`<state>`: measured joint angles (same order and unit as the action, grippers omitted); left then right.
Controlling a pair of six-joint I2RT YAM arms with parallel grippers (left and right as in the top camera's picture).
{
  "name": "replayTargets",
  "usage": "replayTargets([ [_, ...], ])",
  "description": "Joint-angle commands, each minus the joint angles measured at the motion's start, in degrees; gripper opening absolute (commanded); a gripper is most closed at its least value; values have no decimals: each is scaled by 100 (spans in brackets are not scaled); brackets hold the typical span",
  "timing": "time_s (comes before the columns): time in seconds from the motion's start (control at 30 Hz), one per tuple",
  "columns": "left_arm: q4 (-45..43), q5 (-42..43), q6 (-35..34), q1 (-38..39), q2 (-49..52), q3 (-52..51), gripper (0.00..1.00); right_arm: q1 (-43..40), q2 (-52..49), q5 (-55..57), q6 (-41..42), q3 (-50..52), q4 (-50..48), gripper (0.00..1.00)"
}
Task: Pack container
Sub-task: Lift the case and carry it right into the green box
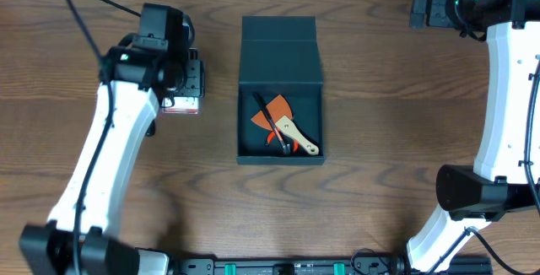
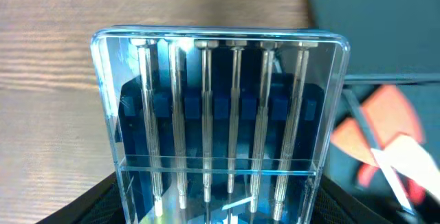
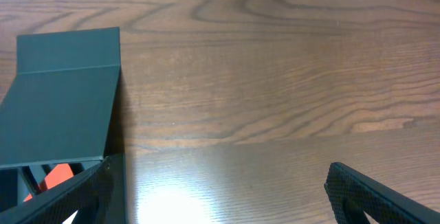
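Container [image 1: 278, 56] sits mid-table with its lid flung back, orange tool [image 1: 272, 113] and wooden-handled tool [image 1: 299, 136] inside; left gripper [image 1: 184, 81] clamps the blue case of bits [image 2: 220, 128] just beside it, not yet in; right gripper [image 1: 426, 7] gapes empty, well apart.

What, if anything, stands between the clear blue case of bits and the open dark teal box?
Nothing visible: bare wooden table lies between the clear blue case of bits, in the left gripper, and the dark teal square box. Its lid is folded back; an orange tool and a wooden-handled tool lie inside.
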<state>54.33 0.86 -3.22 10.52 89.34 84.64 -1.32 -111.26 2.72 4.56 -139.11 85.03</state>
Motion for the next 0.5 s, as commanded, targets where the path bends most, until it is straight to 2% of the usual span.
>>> replayTargets([
  [0.0,79,625,-59,225,-245,127,41,-11,33,-17,76,-28,7,99],
  [0.47,195,765,-837,1738,-234,120,41,-11,33,-17,76,-28,7,99],
])
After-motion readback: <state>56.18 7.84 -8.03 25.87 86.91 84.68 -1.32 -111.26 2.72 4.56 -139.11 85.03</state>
